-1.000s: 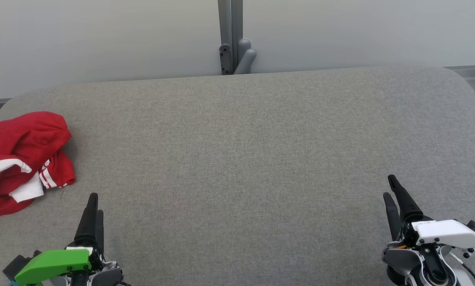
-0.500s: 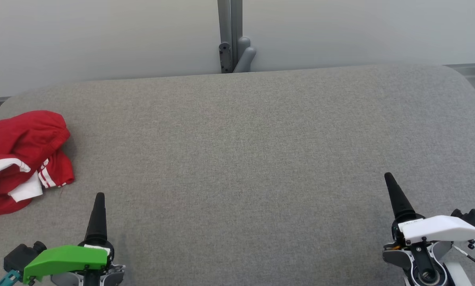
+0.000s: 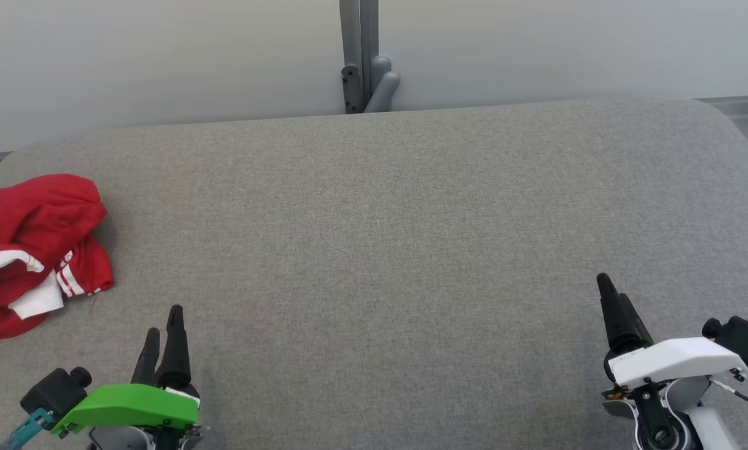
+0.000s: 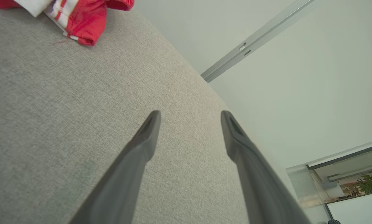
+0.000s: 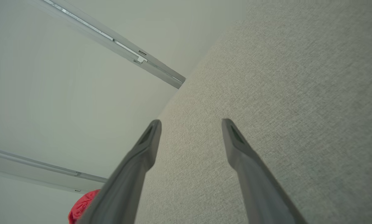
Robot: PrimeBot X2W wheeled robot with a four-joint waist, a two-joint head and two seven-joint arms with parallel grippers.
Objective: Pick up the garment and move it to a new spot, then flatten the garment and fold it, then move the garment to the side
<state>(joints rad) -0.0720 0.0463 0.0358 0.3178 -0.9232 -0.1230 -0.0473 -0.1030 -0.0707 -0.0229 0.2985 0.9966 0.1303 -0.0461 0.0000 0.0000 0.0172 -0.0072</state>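
Note:
A crumpled red garment (image 3: 33, 247) with white stripes lies in a heap at the far left edge of the grey fabric table (image 3: 386, 237). Its striped hem (image 4: 80, 21) shows at the top left of the left wrist view, and a red bit (image 5: 81, 205) peeks past a finger in the right wrist view. My left gripper (image 3: 163, 322) hovers open at the lower left, to the right of and nearer than the garment, apart from it. My right gripper (image 3: 611, 289) stands open at the lower right, far from the garment. Both hold nothing.
A pale wall runs behind the table, with a grey metal post and bracket (image 3: 364, 69) at its middle. The table's rounded corners show at the back left and back right. Bare grey cloth stretches between the two grippers.
The left gripper has shifted a little to the right and twisted so both fingers show apart. The right gripper has turned in place. The garment lies as before.

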